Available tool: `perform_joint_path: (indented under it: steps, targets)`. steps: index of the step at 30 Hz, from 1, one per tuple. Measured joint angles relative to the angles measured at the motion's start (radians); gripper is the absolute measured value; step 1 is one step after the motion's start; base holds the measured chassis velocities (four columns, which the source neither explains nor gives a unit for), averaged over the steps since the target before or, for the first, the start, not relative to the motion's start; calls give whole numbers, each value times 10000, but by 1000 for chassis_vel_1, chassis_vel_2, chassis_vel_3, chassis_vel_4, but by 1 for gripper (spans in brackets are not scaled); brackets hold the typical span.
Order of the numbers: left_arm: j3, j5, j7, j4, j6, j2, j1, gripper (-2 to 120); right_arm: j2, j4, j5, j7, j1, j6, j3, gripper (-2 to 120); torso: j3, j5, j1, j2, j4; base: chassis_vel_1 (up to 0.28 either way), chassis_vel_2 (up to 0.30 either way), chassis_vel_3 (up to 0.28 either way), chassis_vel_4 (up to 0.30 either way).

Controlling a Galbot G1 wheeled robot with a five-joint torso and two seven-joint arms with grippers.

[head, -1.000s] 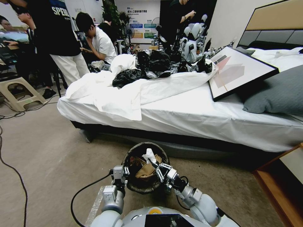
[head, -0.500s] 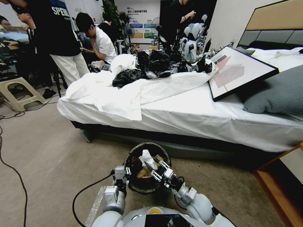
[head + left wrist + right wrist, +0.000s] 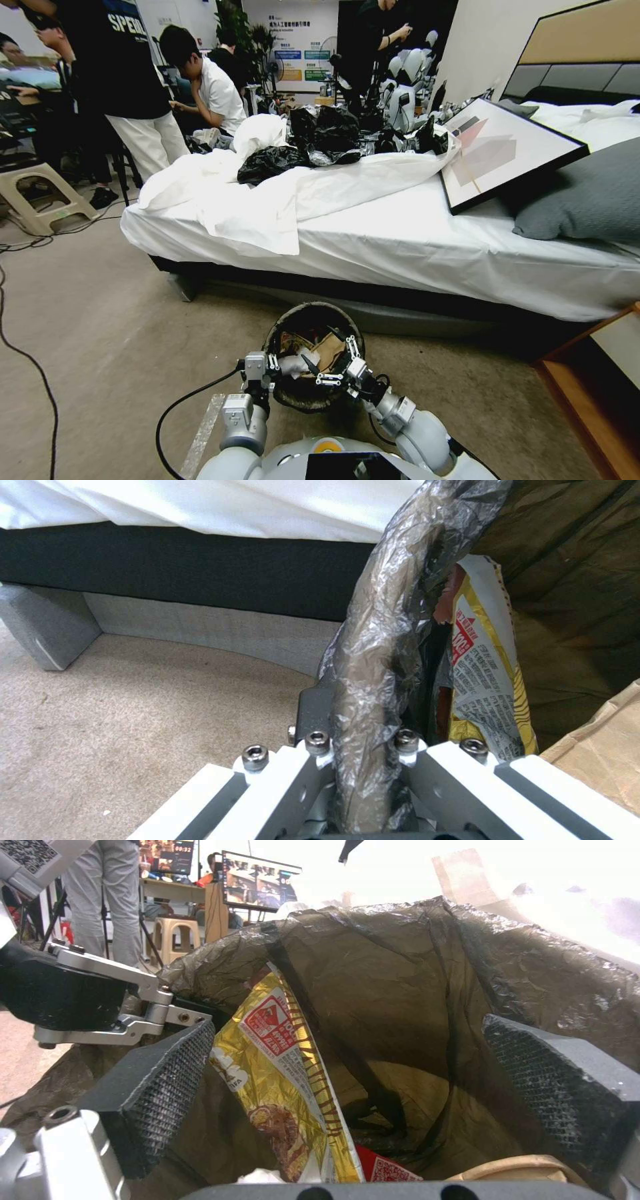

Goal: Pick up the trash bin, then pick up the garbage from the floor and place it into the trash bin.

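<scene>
The trash bin (image 3: 313, 309), lined with a dark bag, hangs close in front of my body over the carpet floor (image 3: 113, 333). My left gripper (image 3: 260, 373) is shut on its bag-covered rim (image 3: 380, 645). Over the bin's mouth my right gripper (image 3: 331, 363) stands open, and its two black pads (image 3: 160, 1075) are spread wide with nothing between them. Garbage lies inside the bin: a white tissue (image 3: 293, 365), a brown paper bag (image 3: 328, 347), a yellow wrapper (image 3: 280, 1065) against the liner, and a red-and-white wrapper (image 3: 383, 1167) at the bottom.
A bed (image 3: 413, 247) with white sheets, black plastic bags (image 3: 320, 137), a framed picture (image 3: 500, 150) and a grey pillow (image 3: 587, 197) stands just beyond the bin. A wooden cabinet (image 3: 600, 387) is at the right. A black cable (image 3: 27, 360) runs over open carpet on the left.
The right gripper held the white tissue over the bin, then opened. The tissue now lies inside the bin. The left gripper keeps its hold on the rim.
</scene>
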Motion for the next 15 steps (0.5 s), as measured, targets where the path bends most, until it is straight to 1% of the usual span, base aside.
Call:
perform_joint_path:
  steps: [15]
  targets:
    - [-58,14,4,15,0,-2,-7,0,66,412,-113,138,-36,30,198,100,0,0,0,0,0,0,0,0,0]
